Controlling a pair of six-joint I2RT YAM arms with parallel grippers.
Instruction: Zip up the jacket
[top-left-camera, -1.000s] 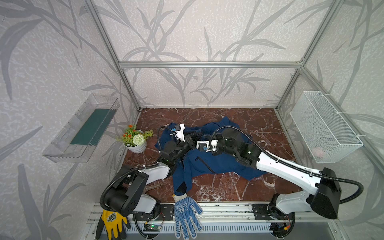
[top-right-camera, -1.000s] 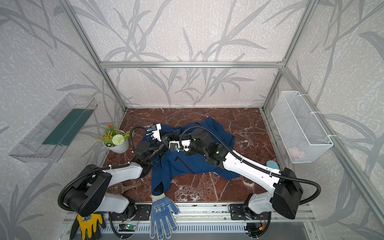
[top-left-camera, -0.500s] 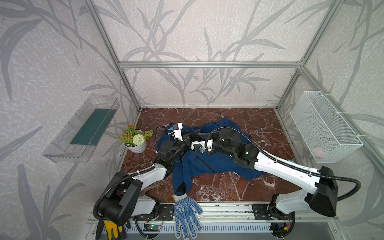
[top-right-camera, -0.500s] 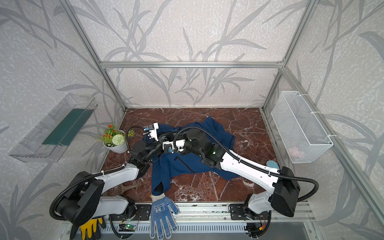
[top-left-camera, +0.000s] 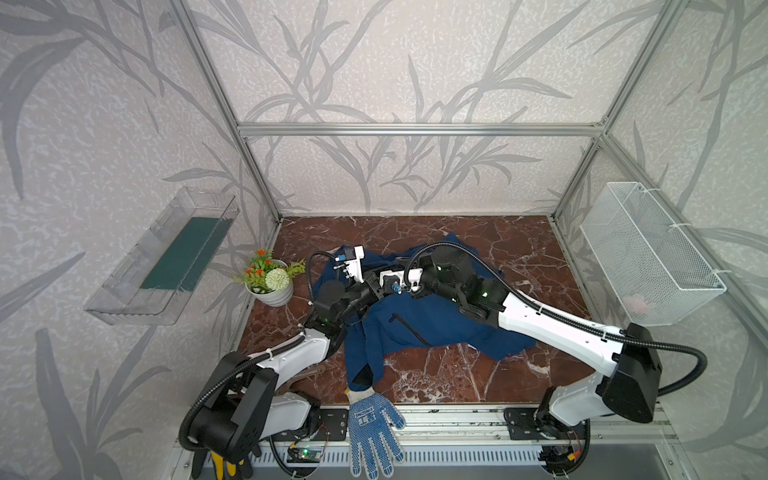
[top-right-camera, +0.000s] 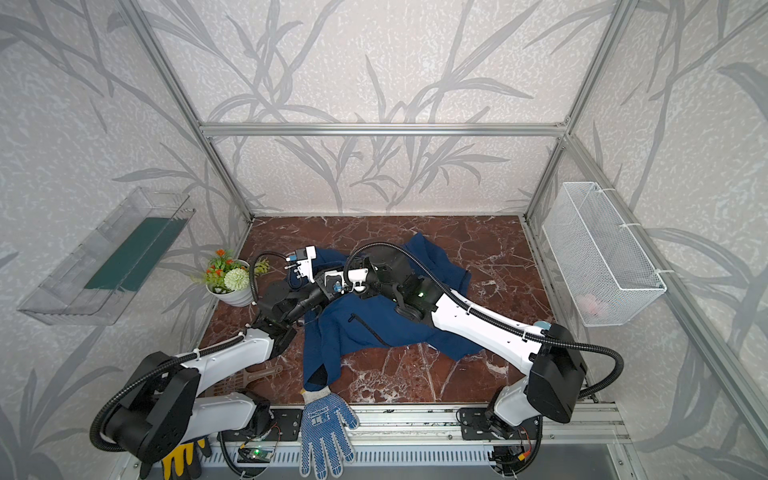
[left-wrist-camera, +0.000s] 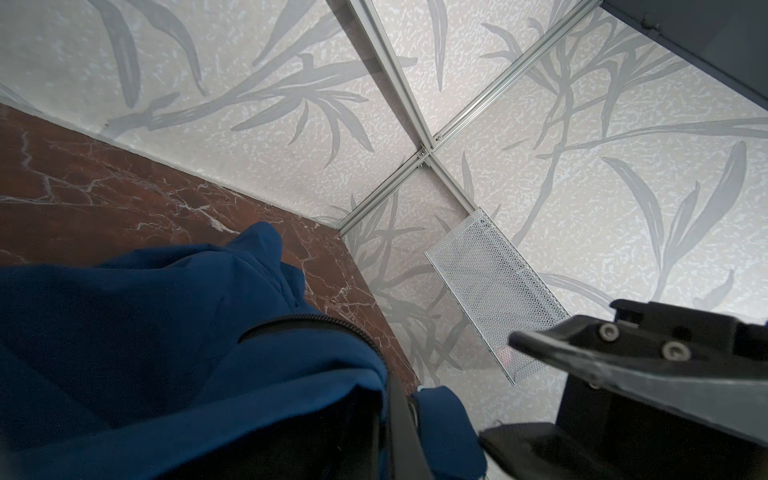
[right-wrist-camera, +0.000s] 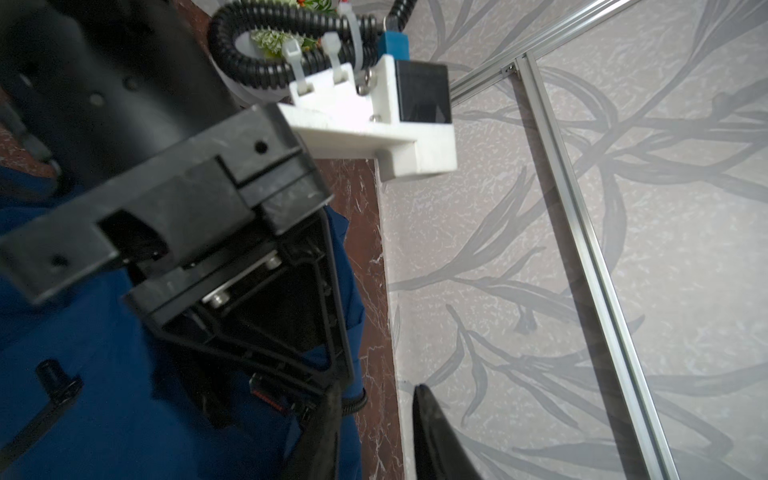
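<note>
Right wrist view: the jacket (right-wrist-camera: 104, 340) lies heaped mid-tabletop (right-wrist-camera: 368, 257), its front zipper edge (right-wrist-camera: 355, 405) pinched in the clenched left fingers (right-wrist-camera: 336, 316), just outside the gap of the right fingers (right-wrist-camera: 432, 432), which stand apart and empty.

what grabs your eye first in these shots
A crumpled navy jacket sprawls across the middle of the red marble table. The left gripper is shut on its zipper edge, with the right gripper open right beside it. A blue-dotted white glove lies at the front edge.
</note>
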